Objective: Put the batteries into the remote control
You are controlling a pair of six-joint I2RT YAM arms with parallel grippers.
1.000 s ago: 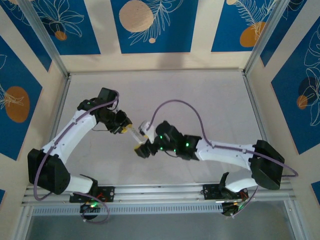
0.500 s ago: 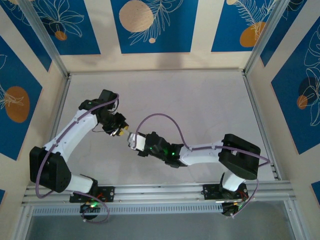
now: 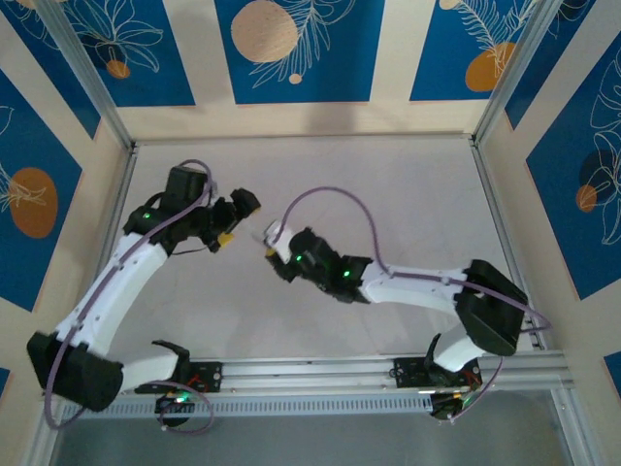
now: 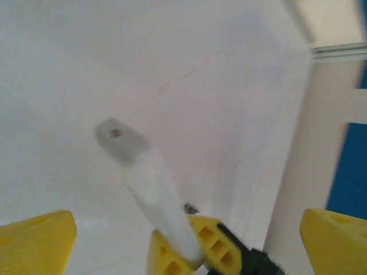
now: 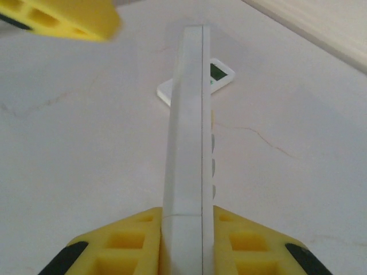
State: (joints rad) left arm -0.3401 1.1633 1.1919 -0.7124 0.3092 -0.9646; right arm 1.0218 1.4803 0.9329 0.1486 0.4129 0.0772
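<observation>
Blue and cream walls [image 3: 291,58] with big flowers stand around a white table [image 3: 408,184]. Both arms reach toward the middle of it.

The big change is in the left gripper [image 3: 236,219]. It is not pinched shut and pressed up close to the other arm any more. Its jaws now stand wide open, it holds nothing, and it sits a little up and away to the left. From its own camera, its two yellow fingers [image 4: 34,240] sit far apart at the corners.

The right gripper [image 3: 279,250] changes the other way. It is no longer wide. It squeezes the remote [image 5: 186,114] tight between its yellow fingers [image 5: 269,235]. The remote is long, thin and white. It sticks out from the gripper and looks lifted off the table, with small button bumps along one side.

So the remote now belongs to the right arm alone. I think that is a pass from one arm to the other. The left arm looks free to go and fetch the batteries, while the right arm holds the remote steady.

A small flat white piece [image 5: 198,86] with a green patch lies on the table past the remote's tip. I cannot tell what it is. I also cannot tell if any batteries are inside the remote yet.
</observation>
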